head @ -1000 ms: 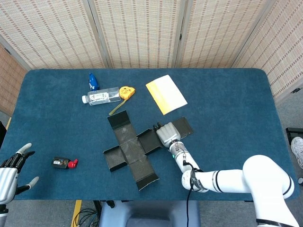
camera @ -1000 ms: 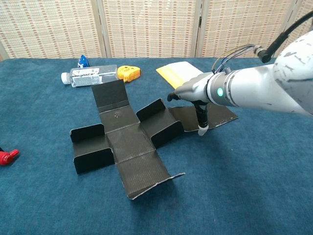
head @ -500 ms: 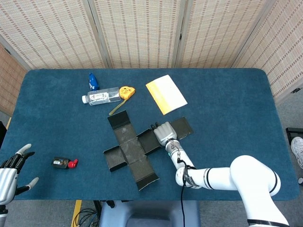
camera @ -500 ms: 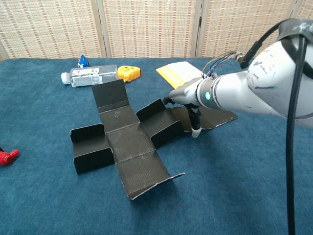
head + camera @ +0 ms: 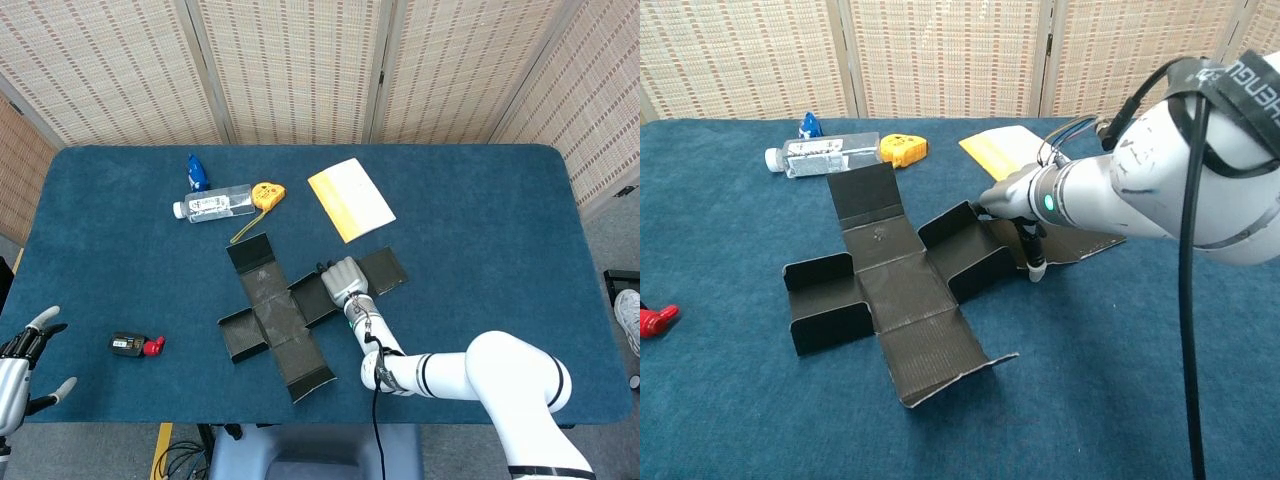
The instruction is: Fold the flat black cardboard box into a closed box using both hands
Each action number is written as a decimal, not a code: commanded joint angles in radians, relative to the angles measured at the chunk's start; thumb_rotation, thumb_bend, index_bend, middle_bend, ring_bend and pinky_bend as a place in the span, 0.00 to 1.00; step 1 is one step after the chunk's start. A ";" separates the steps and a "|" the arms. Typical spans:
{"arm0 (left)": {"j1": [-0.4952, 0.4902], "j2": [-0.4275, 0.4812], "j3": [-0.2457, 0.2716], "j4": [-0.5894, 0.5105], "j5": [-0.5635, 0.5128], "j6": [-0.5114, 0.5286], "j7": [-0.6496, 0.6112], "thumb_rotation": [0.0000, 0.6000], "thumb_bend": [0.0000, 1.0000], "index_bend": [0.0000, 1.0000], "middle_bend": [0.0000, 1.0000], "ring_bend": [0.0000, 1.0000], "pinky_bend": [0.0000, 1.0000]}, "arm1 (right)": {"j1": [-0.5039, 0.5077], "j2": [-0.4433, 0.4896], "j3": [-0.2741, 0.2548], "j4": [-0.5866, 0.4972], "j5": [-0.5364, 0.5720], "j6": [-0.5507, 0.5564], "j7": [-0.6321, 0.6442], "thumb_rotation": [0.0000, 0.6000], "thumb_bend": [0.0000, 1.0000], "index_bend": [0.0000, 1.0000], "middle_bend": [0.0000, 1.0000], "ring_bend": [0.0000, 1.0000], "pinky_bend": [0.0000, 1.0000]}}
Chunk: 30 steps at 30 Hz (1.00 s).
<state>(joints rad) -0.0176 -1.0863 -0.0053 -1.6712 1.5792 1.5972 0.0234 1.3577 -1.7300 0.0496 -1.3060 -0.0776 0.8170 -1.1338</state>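
Woven-cane folding screens [image 5: 300,70] along the back, tan, ribbed, with dark joints between panels. Grey floor at the right edge in the head view. Blue cloth tabletop [image 5: 480,260] with rounded corners, filling most of both views.

White right arm [image 5: 500,375] reaching in from the lower right, black cable along it in the chest view. Flat black box [image 5: 290,310], cross-shaped, unfolded near the tabletop centre; several flaps tilted up, one long panel running right under the arm. Right robot hand [image 5: 343,280] on the box's right side, palm down, fingers curled, one fingertip [image 5: 1036,270] pointing down at the panel edge just beside a raised flap. Nothing seen gripped; cannot tell whether fully closed.

Yellow-and-white booklet [image 5: 350,199] behind the box, apart from it. Clear bottle [image 5: 212,205] lying on its side at the back left, white cap to the left. Blue item [image 5: 196,172] just behind the bottle. Yellow tape measure [image 5: 266,194] just right of the bottle, strap trailing toward the box. Small black-and-red item [image 5: 136,345] at the left, well apart from the box.

Left robot hand [image 5: 25,355] at the lower-left corner off the tabletop edge, fingers spread, holding nothing.
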 commanded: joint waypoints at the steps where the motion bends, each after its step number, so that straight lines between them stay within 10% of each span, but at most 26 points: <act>1: 0.000 0.001 -0.001 0.003 -0.002 -0.002 -0.003 1.00 0.09 0.23 0.16 0.25 0.36 | 0.005 -0.007 0.001 0.009 0.001 -0.001 0.001 1.00 0.07 0.12 0.22 0.61 0.83; 8: -0.070 0.001 -0.039 0.044 -0.001 -0.072 -0.034 1.00 0.09 0.27 0.18 0.31 0.39 | 0.002 -0.010 0.001 0.006 -0.019 0.016 0.016 1.00 0.13 0.27 0.34 0.65 0.86; 14: -0.211 -0.098 -0.109 0.213 0.017 -0.175 -0.018 1.00 0.09 0.30 0.28 0.63 0.53 | -0.004 -0.013 -0.006 -0.005 -0.028 0.049 0.016 1.00 0.13 0.27 0.34 0.65 0.87; 30: -0.414 -0.364 -0.078 0.519 0.075 -0.348 -0.037 1.00 0.09 0.12 0.13 0.65 0.54 | -0.030 -0.022 0.020 -0.039 -0.085 0.143 0.018 1.00 0.13 0.32 0.38 0.68 0.87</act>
<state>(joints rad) -0.4193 -1.4344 -0.0884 -1.1677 1.6533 1.2600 -0.0079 1.3300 -1.7522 0.0657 -1.3399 -0.1568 0.9540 -1.1189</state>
